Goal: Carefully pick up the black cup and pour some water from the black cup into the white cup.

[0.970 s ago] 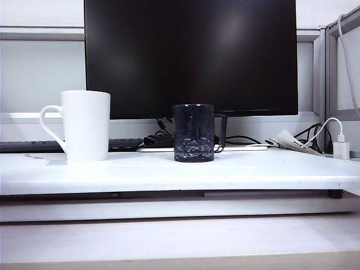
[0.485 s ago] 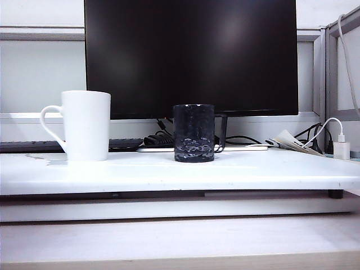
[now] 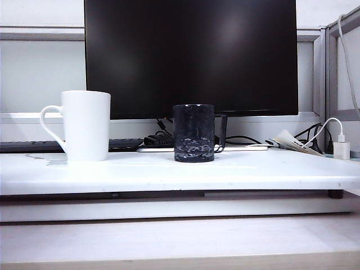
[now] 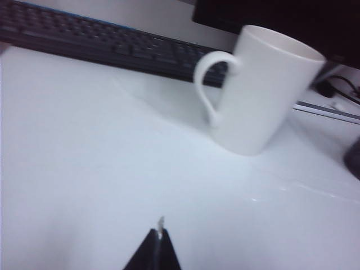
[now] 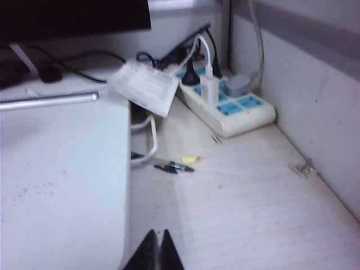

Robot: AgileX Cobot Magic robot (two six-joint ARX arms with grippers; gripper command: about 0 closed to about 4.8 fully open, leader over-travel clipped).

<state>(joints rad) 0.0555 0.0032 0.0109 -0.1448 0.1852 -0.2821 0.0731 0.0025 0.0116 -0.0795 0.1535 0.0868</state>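
Observation:
The black cup (image 3: 194, 133), speckled grey near its base, stands upright mid-board on the white board (image 3: 180, 174), handle to the right. The tall white cup (image 3: 85, 125) stands left of it, handle pointing left; the left wrist view also shows this white cup (image 4: 264, 93). Some water shows on the board by the white cup. My left gripper (image 4: 160, 232) is shut and empty, hovering over bare board well short of the white cup. My right gripper (image 5: 158, 232) is shut and empty, above the wooden desk beside the board's right edge. Neither gripper appears in the exterior view.
A dark monitor (image 3: 191, 56) fills the back, with a keyboard (image 4: 84, 36) behind the white cup. A power strip (image 5: 225, 104) with plugs, cables, a paper tag (image 5: 143, 87) and a pen (image 5: 174, 166) lie on the desk right of the board, near a partition wall (image 5: 315, 84).

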